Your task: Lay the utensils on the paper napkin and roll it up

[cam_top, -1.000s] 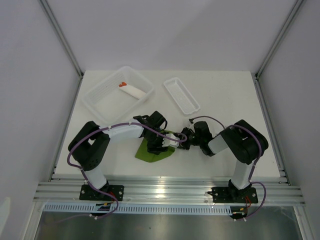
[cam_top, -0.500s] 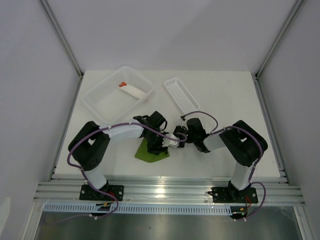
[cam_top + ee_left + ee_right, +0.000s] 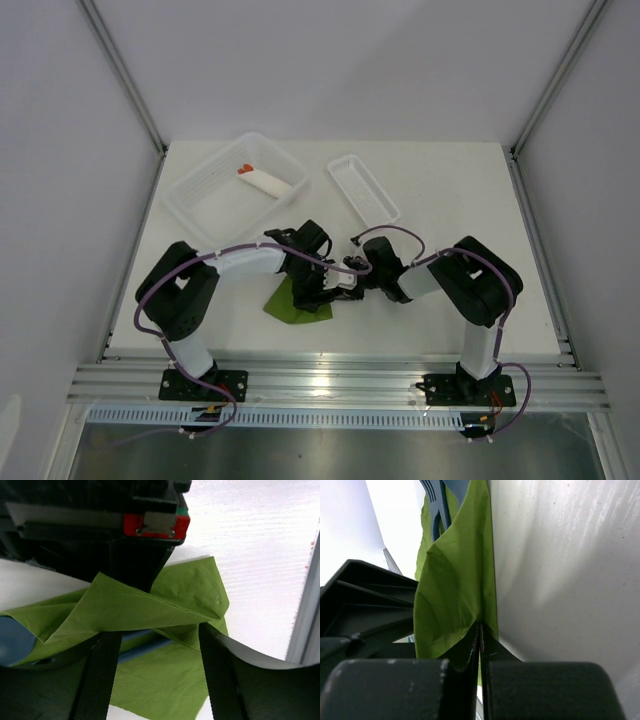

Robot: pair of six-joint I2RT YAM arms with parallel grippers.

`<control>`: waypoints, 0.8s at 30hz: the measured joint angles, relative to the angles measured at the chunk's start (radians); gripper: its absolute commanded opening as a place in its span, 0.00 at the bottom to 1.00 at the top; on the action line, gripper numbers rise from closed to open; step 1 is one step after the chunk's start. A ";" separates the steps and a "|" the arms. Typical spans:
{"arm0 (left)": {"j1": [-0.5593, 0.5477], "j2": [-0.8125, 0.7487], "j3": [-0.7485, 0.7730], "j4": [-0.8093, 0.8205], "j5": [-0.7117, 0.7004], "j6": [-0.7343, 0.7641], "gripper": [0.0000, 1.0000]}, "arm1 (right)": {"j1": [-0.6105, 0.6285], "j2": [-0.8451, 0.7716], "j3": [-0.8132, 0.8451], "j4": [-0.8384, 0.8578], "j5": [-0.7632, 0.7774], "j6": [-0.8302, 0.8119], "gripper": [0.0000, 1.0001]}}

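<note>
My right gripper (image 3: 480, 630) is closed flat, its jaws pressed together on an edge of the paper napkin (image 3: 455, 580), which rises from the pinch as a folded green flap. My left gripper (image 3: 156, 632) stands partly open with nothing clamped. Its two fingers (image 3: 102, 670) straddle the fold, and the blue handles of the utensils (image 3: 145, 645) run across the gap between them, under the green sheet. In the right wrist view the fork tines of the utensils (image 3: 437, 500) poke out past the far end of the flap, so the cutlery already lies on the napkin with one flap drawn across it. I judge the step in hand to be the rolling itself, with placing done and the roll barely begun. The next move calls for carrying the pinched edge further over the handles while the left fingers hold the bundle from sliding, and thin paper like this could tear or slip out of the pinch. From above, the paper napkin (image 3: 290, 305) sits near the front of the white surface (image 3: 450, 190), between my two arms, the grippers almost meeting over it. Well behind it stand a clear bin (image 3: 190, 190) holding a white roll (image 3: 270, 183) with an orange tip, and a narrow tray (image 3: 365, 190) beside that. Plain pale walls and slanted metal posts close in the space.
</note>
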State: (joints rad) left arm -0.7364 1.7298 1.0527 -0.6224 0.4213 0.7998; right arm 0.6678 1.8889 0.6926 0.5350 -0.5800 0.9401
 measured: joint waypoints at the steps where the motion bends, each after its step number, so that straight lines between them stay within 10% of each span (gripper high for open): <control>1: 0.004 0.000 0.006 -0.014 0.000 -0.010 0.69 | 0.000 0.000 0.003 -0.006 0.000 -0.001 0.00; 24: 0.105 -0.074 0.145 -0.025 -0.065 -0.601 0.89 | 0.019 -0.011 0.071 -0.132 0.049 -0.060 0.00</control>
State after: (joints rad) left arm -0.6315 1.6554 1.1980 -0.6476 0.3565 0.1989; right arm 0.6865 1.8778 0.7639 0.4026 -0.5308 0.8799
